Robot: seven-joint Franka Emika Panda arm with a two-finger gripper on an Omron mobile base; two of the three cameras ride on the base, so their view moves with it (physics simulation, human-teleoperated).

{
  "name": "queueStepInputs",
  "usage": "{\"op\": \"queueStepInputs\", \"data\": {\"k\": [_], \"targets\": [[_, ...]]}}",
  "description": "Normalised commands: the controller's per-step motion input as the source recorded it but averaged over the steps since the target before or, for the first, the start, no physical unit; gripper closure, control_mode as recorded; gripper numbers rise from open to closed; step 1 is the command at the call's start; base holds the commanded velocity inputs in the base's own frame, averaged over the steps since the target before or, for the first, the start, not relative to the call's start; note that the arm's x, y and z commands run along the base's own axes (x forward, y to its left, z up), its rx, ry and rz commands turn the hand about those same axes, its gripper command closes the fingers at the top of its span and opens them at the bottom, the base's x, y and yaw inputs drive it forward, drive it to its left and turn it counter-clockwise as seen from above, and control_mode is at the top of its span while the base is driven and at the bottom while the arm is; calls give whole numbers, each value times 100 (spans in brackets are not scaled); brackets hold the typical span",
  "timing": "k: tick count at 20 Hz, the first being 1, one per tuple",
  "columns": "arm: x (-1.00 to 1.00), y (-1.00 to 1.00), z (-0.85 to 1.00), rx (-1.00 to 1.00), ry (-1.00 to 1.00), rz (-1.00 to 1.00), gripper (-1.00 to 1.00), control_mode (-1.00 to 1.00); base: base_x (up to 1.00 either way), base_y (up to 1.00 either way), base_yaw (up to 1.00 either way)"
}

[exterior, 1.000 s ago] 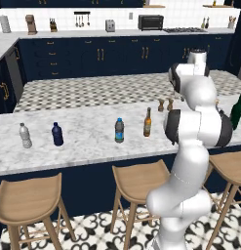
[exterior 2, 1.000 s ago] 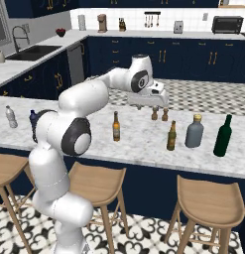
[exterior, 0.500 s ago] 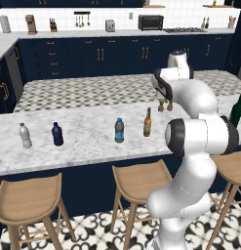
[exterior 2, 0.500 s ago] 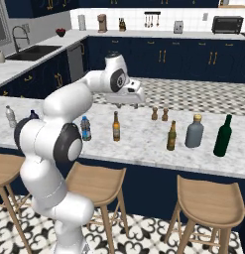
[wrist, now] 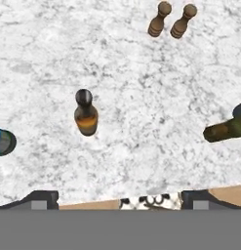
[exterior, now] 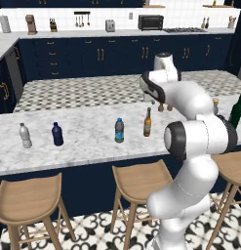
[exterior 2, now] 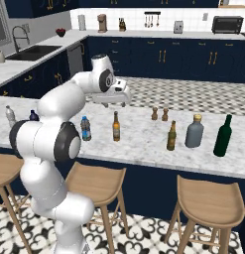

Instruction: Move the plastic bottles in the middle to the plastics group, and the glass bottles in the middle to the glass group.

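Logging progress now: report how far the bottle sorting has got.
One glass bottle looks sorted already. The blue-capped see-through plastic bottle and one amber long-necked glass bottle stand mid-counter. The open pincer hovers empty above them. Two moves remain.

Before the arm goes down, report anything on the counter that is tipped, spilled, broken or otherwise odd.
Nothing stands out. The blue-capped bottle, both amber bottles, the grey-blue bottle, the green wine bottle and the two small brown shakers all stand upright on the marble counter, with no spill showing. The open gripper hangs above them, touching nothing.
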Motion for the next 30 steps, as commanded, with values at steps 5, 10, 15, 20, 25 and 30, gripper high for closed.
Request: {"op": "queueStepInputs", "data": {"k": [5, 10, 15, 20, 25, 30], "targets": [[21, 12, -60, 1, -1, 11, -100, -100, 0, 0, 0], [41, 2, -41, 7, 0, 6, -100, -100, 0, 0, 0], [39, 0, -13, 10, 0, 3, -100, -100, 0, 0, 0], [40, 4, -5, 8, 0, 2, -100, -100, 0, 0, 0], [39, 4, -24, 1, 0, 0, -100, -100, 0, 0, 0], [22, 0, -23, 0, 0, 0, -100, -100, 0, 0, 0]]}}
